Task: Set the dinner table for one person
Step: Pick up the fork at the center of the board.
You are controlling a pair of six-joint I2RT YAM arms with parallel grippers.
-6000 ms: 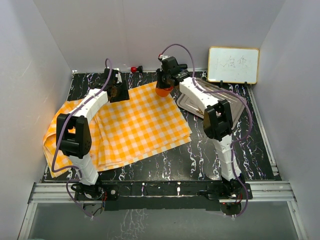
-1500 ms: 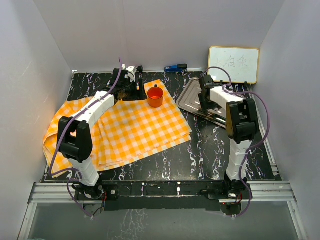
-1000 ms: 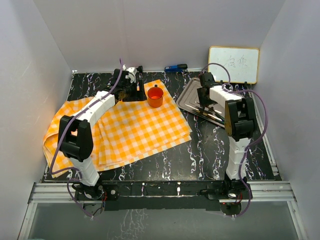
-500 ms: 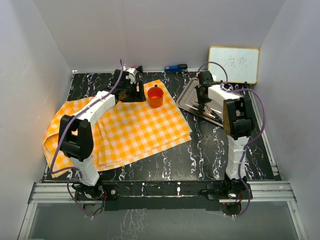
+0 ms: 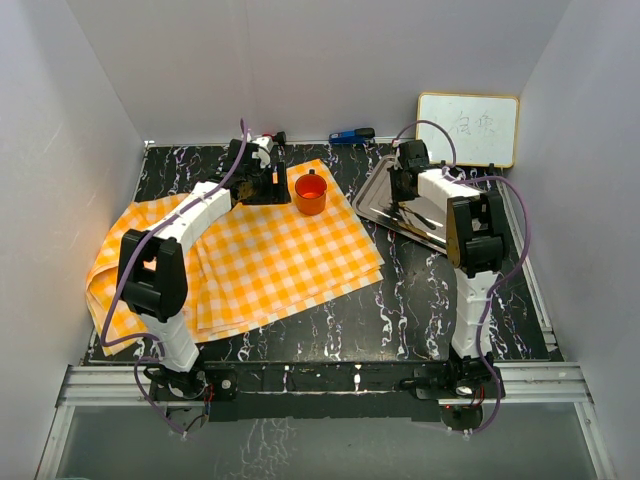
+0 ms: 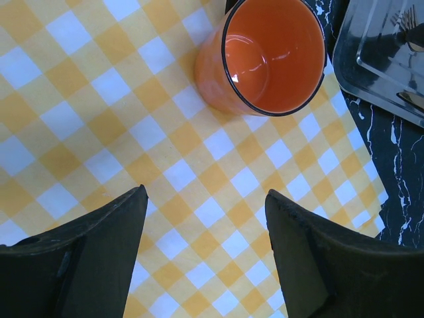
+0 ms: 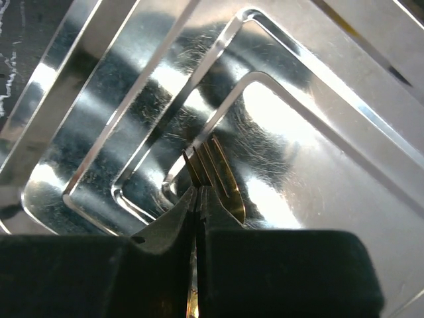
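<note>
Partway through, judging by the layout. Done so far: spreading the orange-and-white checked cloth over the left and middle of the dinner table, the black marble-veined top under everything in the scene, and standing the orange cup upright and empty near the cloth's far corner. Just left of that cup, hovering over the cloth with jaws spread wide and nothing between them: the left gripper, apart from the cup. At far right, down in the steel tray, itself just right of the cloth: the right gripper, clenched tight on a gold fork, with only the tines poking out beyond the fingertips against the tray's shiny floor. Impossible to tell whether resting on that floor or lifted just off it, so best counted as a pickup barely begun. Left to do, as a judgement: lifting the fork clear, carrying it leftward and laying it on the cloth by the cup. No plate, knife or spoon to make out on the cloth; more cutlery lies in the tray. Well short of half done, at a guess.
</note>
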